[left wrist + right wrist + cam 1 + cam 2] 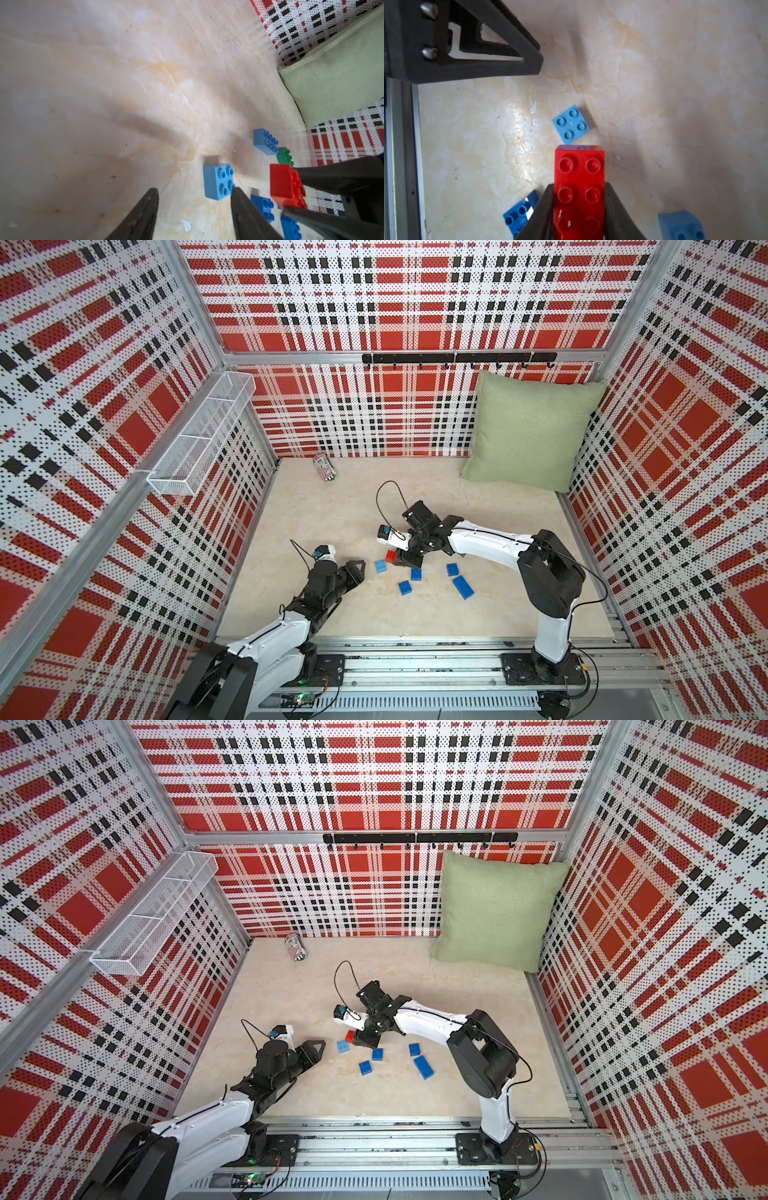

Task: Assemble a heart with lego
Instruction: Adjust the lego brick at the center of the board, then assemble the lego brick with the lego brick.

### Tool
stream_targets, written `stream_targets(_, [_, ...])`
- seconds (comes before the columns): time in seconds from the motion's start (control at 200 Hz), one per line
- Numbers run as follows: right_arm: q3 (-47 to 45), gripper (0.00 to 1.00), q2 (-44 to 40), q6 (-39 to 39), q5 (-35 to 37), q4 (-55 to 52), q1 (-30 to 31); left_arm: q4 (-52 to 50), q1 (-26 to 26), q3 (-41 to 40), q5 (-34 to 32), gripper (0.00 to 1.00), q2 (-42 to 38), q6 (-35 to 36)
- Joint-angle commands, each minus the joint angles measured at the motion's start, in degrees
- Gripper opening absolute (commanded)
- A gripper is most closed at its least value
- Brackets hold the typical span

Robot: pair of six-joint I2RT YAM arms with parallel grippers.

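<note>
Left hand [359,568] hovers low, jaws apart & empty, aimed at small blue brick [380,566] just beside it, prob. the next pick. Right hand [405,558] clamps red brick [579,176] by its long sides, studs up, seemingly off table [332,510], ready to press onto another. Other blue bricks [453,569] lie loose; no heart yet, nothing joined. Green brick [285,156] shows clearly only in left wrist view; right arm blocks it in top right view and all but a bit of it in top left.
</note>
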Motion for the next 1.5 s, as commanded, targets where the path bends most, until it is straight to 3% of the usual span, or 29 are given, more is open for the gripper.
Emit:
stream_targets(0.0, [-2.47,0.27,-3.24,2.96,-0.61,3.84,-0.25,9.3,-2.83,0.4,2.05,0.6,4.16,-3.16])
stream_targets(0.105, [-4.06,0.27,-4.08,3.81,-0.43,4.71,-0.78,12.64,-5.64,2.4,1.11,0.6,9.32,-3.52])
stream_targets(0.245, [-5.54,0.26,-5.04,4.36,-0.47,5.93,-0.98,15.05,-5.73,4.7,1.16,0.61,15.28,-3.26])
stream_targets(0.842, [-7.17,0.25,-6.8,5.22,0.13,7.12,-1.68,17.62,-6.31,12.5,6.0,0.62,26.11,0.39])
stream_targets(1.162, [-1.86,0.25,-1.74,5.31,3.49,4.05,1.25,16.63,1.22,5.49,6.33,0.62,16.92,1.06])
stream_targets(1.493, [7.78,0.25,8.22,10.02,8.86,0.98,6.74,7.3,5.34,3.61,5.39,0.62,6.84,4.06])
